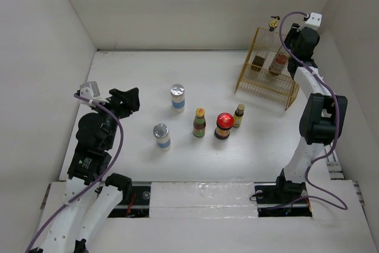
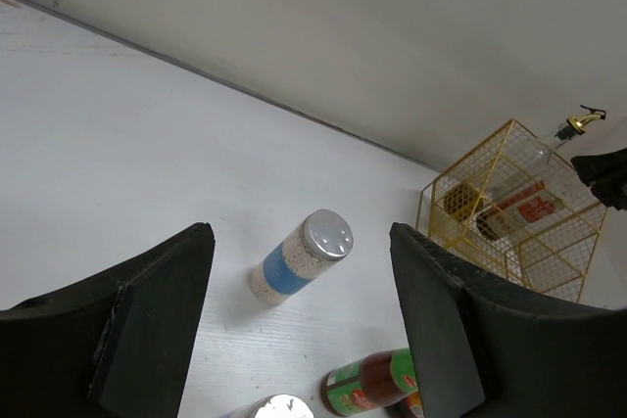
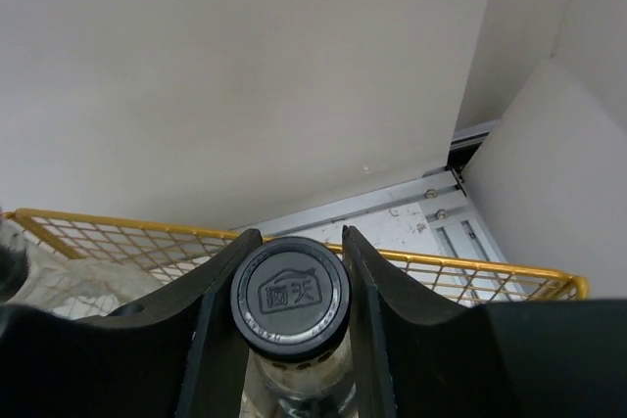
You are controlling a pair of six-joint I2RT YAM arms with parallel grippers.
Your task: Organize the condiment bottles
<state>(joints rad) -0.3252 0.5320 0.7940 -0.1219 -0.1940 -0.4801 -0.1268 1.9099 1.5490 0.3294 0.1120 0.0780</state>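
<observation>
My right gripper is part open around the black cap of the black-capped bottle, which stands inside the yellow wire basket. The gold-spout clear bottle rises at the basket's back. On the table stand two silver-lidded shakers, the yellow-capped sauce bottle, the red-lidded dark jar and the small brown-capped bottle. My left gripper is open and empty, left of the shakers. The far shaker shows between its fingers.
A small dark item sits in the basket's left part. White walls enclose the table on three sides; the basket stands at the back right near the right wall. The basket also shows in the left wrist view.
</observation>
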